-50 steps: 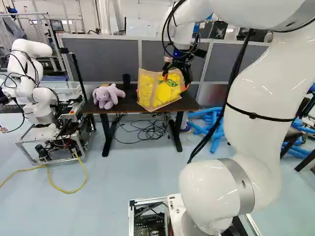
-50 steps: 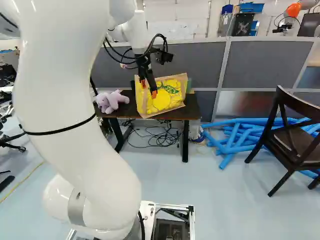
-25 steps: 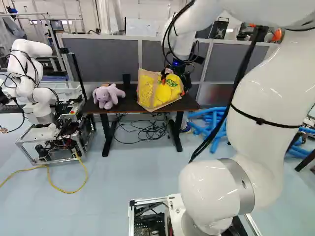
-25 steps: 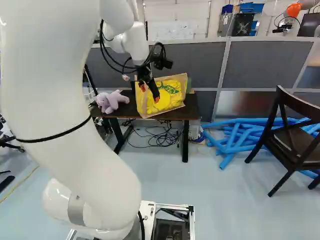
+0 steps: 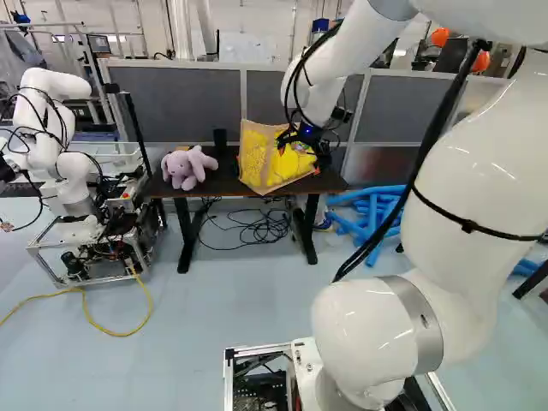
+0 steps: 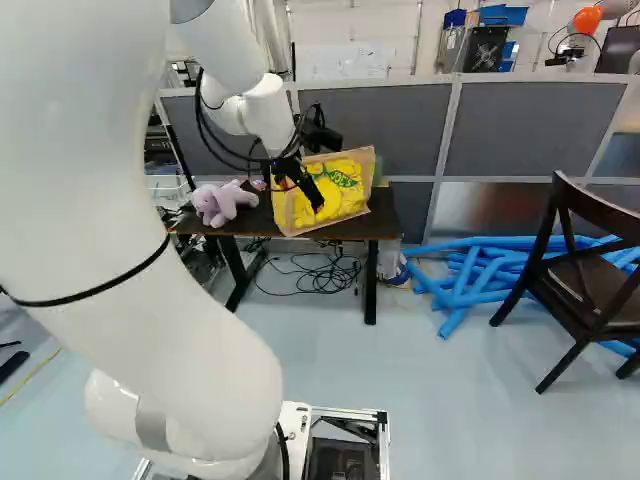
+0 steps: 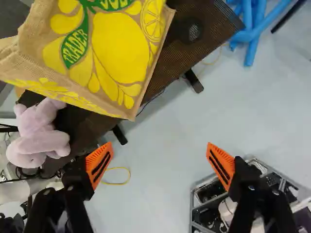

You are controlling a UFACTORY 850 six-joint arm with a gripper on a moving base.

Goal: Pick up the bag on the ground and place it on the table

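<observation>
White arm links (image 5: 334,81) slant more than in the earlier frames, and the pincer (image 5: 300,159) tips over with them, while the bag (image 7: 121,46) keeps its place on the right part of the bench (image 5: 205,190). Yellow lettering runs across green leaf shapes on the bag's side. It is tan, coarsely woven, printed with big yellow lemons, and stands full-bodied. In the wrist view, the pincer (image 7: 160,144) has its fingers wide apart, the bag ahead of them. A lilac plush toy (image 5: 184,168) sits left of the bag.
</observation>
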